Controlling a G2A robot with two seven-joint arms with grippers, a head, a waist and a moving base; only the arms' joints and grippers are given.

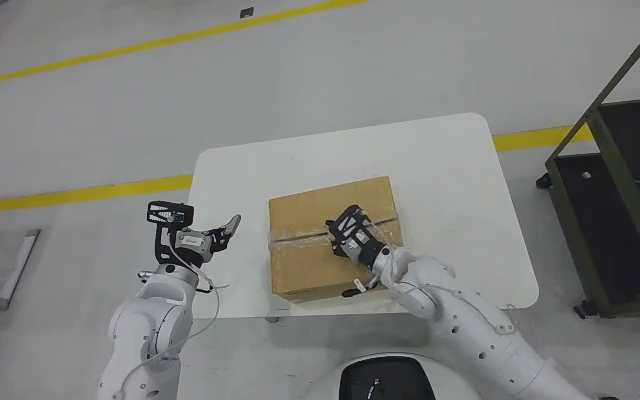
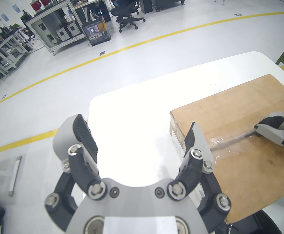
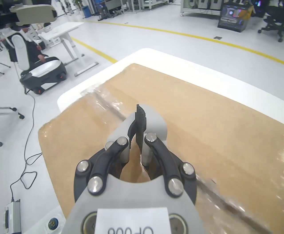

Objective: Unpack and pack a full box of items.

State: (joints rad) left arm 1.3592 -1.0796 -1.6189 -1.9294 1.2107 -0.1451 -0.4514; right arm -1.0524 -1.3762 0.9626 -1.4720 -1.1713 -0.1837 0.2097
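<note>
You were in a robotics lab or test hall, not a home: a wide pale grey floor (image 1: 100,110) marked with yellow lines (image 1: 180,38) ran round your white table (image 1: 450,160). Far across it stood metal-framed benches (image 2: 55,24) loaded with electronics, a lit computer case (image 2: 96,31), office chairs (image 2: 127,16), a desk (image 3: 64,33) and a wheeled robot base (image 3: 44,71). A dark metal rack (image 1: 600,200) stood right of the table.

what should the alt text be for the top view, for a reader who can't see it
A closed cardboard box sits on a white table, and the right pincer, shut, is down at the tape seam across its top. The left pincer hangs open over the table's edge beside the box, not touching it.
</note>
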